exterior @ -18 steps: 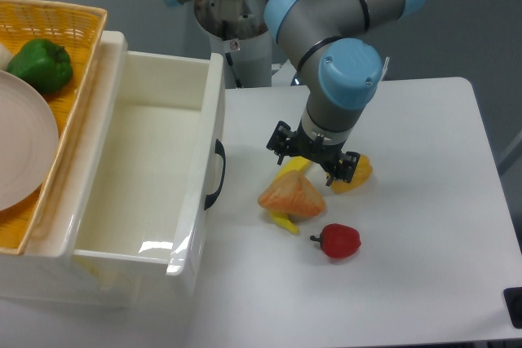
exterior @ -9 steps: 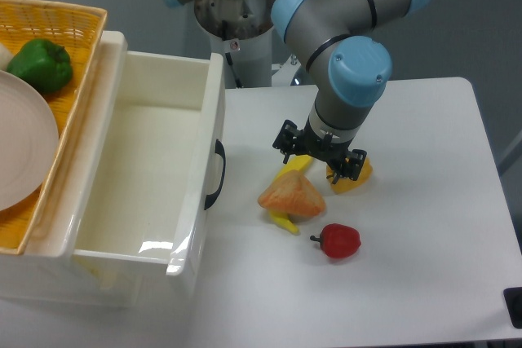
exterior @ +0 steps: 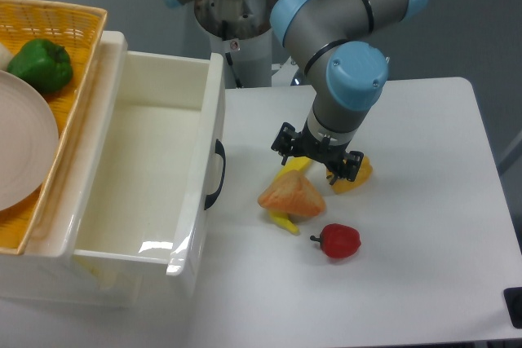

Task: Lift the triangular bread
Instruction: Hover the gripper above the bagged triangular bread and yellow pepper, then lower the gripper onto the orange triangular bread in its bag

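Nearest the camera, the red pepper (exterior: 339, 240) sits on the white table (exterior: 424, 201), stem pointing left. Just up-left of it lies the triangular bread (exterior: 291, 196), an orange-tan wedge resting on top of the banana (exterior: 285, 219); the banana's yellow ends poke out below and above the wedge. The bread's widest edge seems to run roughly left-right, apex toward upper right, though the exact long axis is hard to read.

Behind that, the gripper (exterior: 316, 162) hangs high over the table, fingers spread wide with nothing between them. One finger sits over the upper banana end, the other over the yellow-orange pepper (exterior: 352, 174).

Key relation: the bread lies toward the camera and a bit left of the gripper's midpoint, close but not between the fingers. Judged from here, the gripper needs to shift toward the camera and left, then descend to straddle the wedge. Risk: fingers catching the banana underneath or nudging the yellow-orange pepper.

Further left, the white bin (exterior: 155, 169) stands open, a basket (exterior: 81, 55) on its far-left side holding a green pepper (exterior: 41, 64) and a plate (exterior: 28, 152).
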Motion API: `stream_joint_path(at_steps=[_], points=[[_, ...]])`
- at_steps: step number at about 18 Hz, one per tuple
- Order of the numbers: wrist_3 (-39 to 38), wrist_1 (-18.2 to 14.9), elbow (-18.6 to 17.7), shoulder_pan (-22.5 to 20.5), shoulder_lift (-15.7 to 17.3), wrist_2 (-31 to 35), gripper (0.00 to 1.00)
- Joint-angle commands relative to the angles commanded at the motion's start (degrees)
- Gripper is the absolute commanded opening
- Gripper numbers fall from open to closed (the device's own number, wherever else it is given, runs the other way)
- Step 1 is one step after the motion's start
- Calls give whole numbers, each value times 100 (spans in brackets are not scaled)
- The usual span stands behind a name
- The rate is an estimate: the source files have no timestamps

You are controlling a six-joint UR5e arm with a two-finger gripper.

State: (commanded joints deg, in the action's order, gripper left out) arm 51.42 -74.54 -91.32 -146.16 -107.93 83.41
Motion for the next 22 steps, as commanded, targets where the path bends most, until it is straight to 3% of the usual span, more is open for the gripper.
stream_joint_path(at_steps=[6, 22], points=[[0, 211, -88, 0, -122, -167, 100], [44, 247, -325, 53, -668, -141, 100]])
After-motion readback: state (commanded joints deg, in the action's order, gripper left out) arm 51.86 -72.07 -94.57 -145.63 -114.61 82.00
